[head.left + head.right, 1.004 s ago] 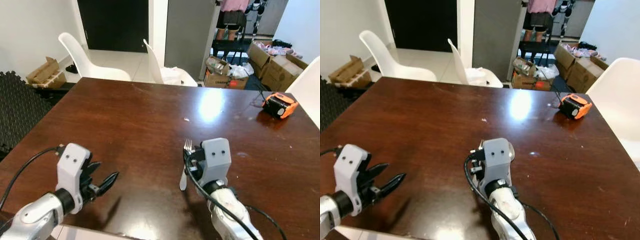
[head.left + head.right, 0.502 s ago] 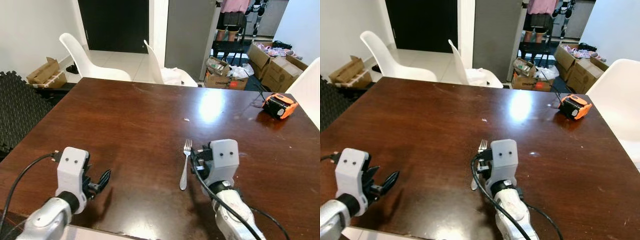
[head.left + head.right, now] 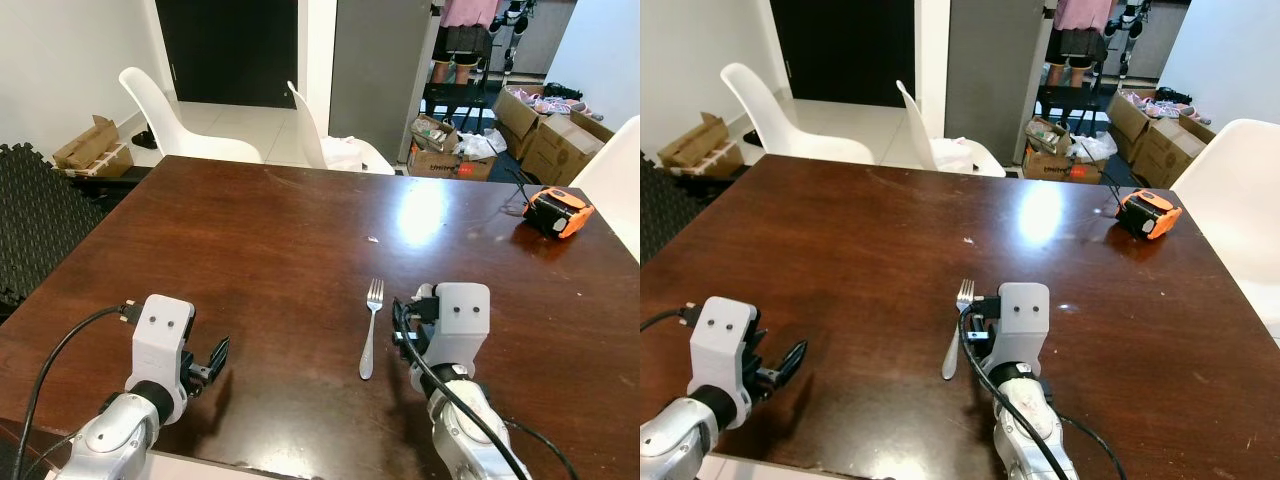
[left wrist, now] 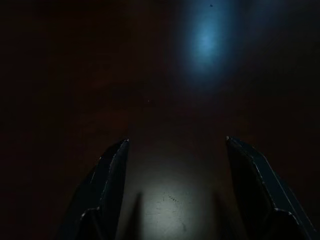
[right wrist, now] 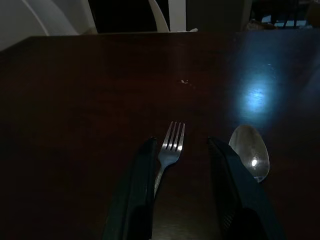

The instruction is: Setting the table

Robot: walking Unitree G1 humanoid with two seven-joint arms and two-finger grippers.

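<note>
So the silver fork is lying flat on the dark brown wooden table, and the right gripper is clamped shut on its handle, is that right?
Not quite. The silver fork does lie flat on the dark brown wooden table, but the right gripper is not clamped on it. In the right wrist view its two black fingers stand apart, one on either side of the fork, without pinching it.

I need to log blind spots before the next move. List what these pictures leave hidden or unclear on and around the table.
- Spoon: in the right wrist view its handle is hidden behind a finger of the right gripper; in the eye views that arm's wrist housing covers it.
- Fork: its handle end is hidden behind the left finger in the right wrist view.
- Left gripper: the tabletop under it is too dark to read.
- Person: cut off by the top edge.
</note>
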